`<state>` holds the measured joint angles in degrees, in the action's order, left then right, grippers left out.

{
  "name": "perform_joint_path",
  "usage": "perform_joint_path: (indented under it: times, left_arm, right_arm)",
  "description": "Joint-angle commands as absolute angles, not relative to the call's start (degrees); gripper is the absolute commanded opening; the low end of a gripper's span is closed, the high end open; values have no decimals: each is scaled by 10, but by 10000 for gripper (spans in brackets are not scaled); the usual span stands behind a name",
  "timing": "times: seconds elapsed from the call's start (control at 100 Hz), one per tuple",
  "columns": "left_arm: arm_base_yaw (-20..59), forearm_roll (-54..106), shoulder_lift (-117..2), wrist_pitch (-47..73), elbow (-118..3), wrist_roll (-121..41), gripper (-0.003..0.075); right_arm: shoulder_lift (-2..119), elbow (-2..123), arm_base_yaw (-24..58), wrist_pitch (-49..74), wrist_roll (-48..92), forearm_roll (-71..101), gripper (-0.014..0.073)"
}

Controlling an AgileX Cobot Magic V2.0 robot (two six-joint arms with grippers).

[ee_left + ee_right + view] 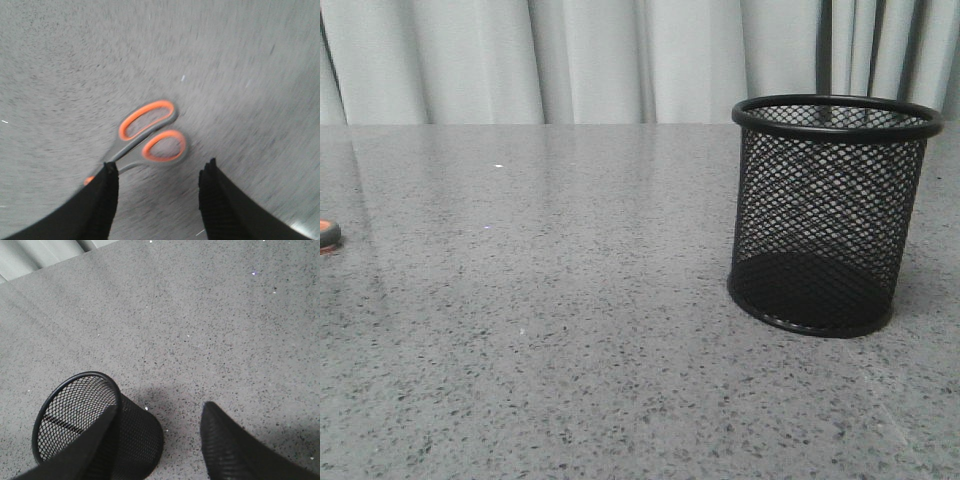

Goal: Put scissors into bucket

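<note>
Front view. Bucket (830, 215): black wire-mesh cylinder, upright on the grey speckled tabletop (570, 330), right of centre, nothing inside. Scissors (328, 234): only a sliver of dark handle with orange lining shows at the far left edge, well apart from the bucket. Neither arm in view.

Left wrist view (blurred). Scissors (150, 137): flat on the tabletop, both orange-lined loops plain to see, blades running under the nearer finger of the left tool (157, 192) and mostly hidden. Long axis diagonal; handles point away from the tool, blades toward it. Left tool: jaws part open, holding nothing, poised over the neck where handles meet blades. Judged rigid, light, thin and low-lying; smooth plastic may slip. Best hold probably across the neck or handle shanks.

Right wrist view. Bucket (95, 427): mouth visible, just beside one finger of the right tool (157, 440). Right tool: jaws apart, nothing held.
</note>
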<state>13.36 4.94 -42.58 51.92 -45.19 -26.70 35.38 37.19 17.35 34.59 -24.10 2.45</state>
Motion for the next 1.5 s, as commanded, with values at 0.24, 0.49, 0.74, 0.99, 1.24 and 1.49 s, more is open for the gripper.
perform_joint_path:
  times: [0.24, 0.49, 0.74, 0.99, 1.24, 1.49]
  left_arm:
    - [317, -325, -554, 580, -503, -306, 357]
    - [349, -461, -617, 575, -503, -306, 328]
    - [347, -345, -619, 559, -515, -284, 367]
    - [341, -234, -616, 563, -599, -292, 454]
    - [273, -58, -617, 587, -644, -388, 314]
    - [218, 15, -617, 639, -649, -456, 312]
  right_arm:
    - [358, 392, 175, 295, -218, 25, 349]
    - [358, 392, 175, 285, -202, 16, 349]
    - [361, 392, 175, 275, -202, -11, 349]
    - [364, 391, 175, 271, -202, -26, 344]
    - [364, 391, 175, 271, -202, -31, 343]
    - [364, 391, 175, 270, -202, -31, 343]
